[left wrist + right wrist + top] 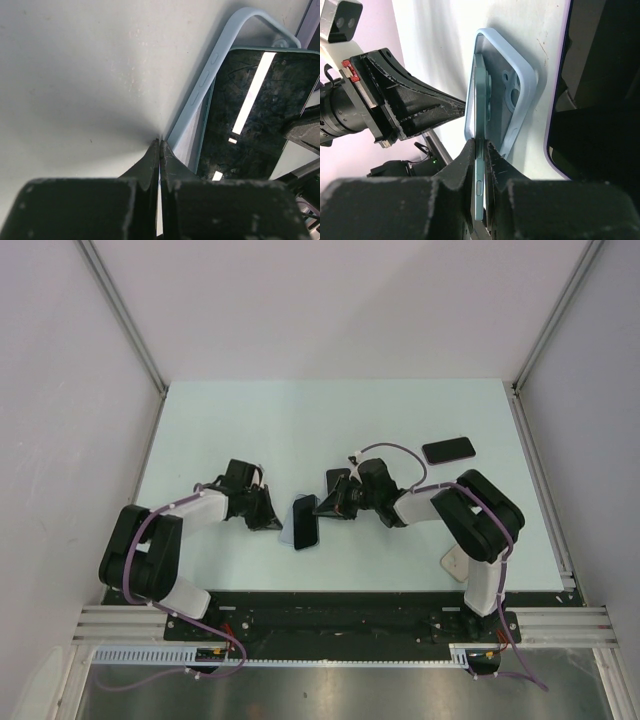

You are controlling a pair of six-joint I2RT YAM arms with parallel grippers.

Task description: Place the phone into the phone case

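Note:
A pale blue phone case (pixel 287 532) lies open side up on the table, left of centre. The phone (pixel 306 523), dark screen and pale teal frame, stands tilted on its long edge with its lower side in the case. My right gripper (pixel 333 504) is shut on the phone's raised edge. In the right wrist view its fingers (pixel 479 146) clamp the phone (pixel 480 95) above the case (pixel 522 85). My left gripper (pixel 270 516) is shut on nothing. Its tips (pixel 160 142) press together on the table against the outer rim of the case (pixel 207 75), beside the phone (pixel 250 105).
A second dark phone (pixel 448 450) lies at the back right. Another dark slab with a purple rim (pixel 338 483) lies just behind my right gripper, also visible as the purple-rimmed slab (pixel 592 100). A small white object (pixel 455 562) sits by the right arm's base. Walls enclose the table.

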